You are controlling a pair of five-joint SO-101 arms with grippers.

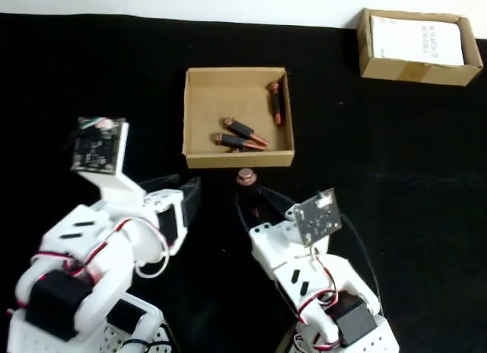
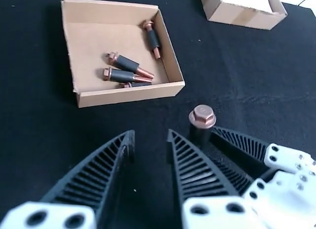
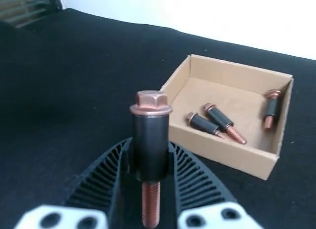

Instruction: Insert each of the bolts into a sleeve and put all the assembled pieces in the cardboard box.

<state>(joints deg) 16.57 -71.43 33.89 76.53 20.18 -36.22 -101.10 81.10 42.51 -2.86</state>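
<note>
The right gripper (image 3: 149, 147) is clamping a black sleeve (image 3: 149, 133) with a copper bolt (image 3: 150, 103) standing upright in it, just outside the near wall of the cardboard box (image 1: 237, 160). The right wrist view is showing the threaded tip poking out below the sleeve. The high view is showing the bolt head from above. The left gripper (image 2: 150, 135) is hovering beside it, jaws apart and holding nothing. Finished pieces (image 2: 126, 63) are lying in the box. A second box (image 1: 411, 70) is holding a white sheet (image 1: 418, 39) whose print is too small to read.
</note>
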